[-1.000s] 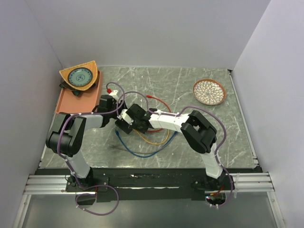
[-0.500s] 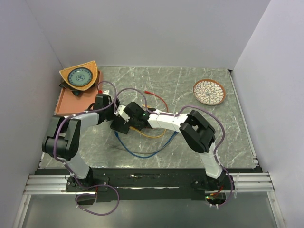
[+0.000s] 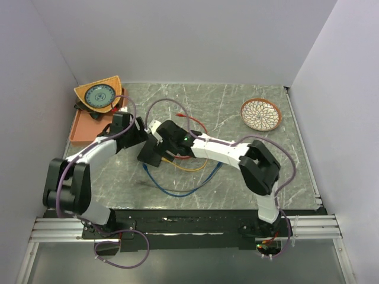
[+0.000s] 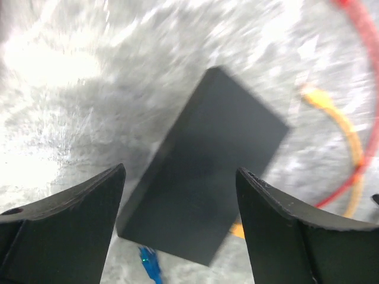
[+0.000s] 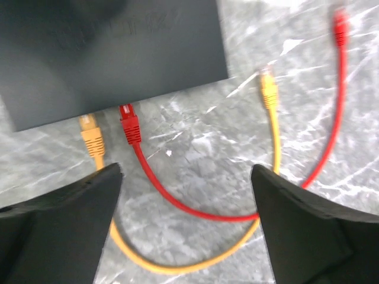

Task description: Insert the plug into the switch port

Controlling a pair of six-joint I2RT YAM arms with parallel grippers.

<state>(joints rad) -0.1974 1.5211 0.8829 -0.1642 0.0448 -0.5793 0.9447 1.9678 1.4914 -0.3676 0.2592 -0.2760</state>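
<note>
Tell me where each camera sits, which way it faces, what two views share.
Top external: above and behind the bases, looking down on the table; left arm and right arm show.
Left wrist: on the left arm, looking down at the black box; the open left gripper frames it.
Right wrist: on the right arm, looking down at the black box's edge, orange plug and red plug; right gripper open.
Shared: both wrists see the black box.

Access to the port edge of the switch (image 5: 112,53) is obstructed by a red plug (image 5: 129,123) and an orange plug (image 5: 90,131) set side by side against it and by cable loops (image 5: 219,217) directly in front, whereas the table (image 3: 296,148) offers open passage toward the bowl (image 3: 261,114).
</note>
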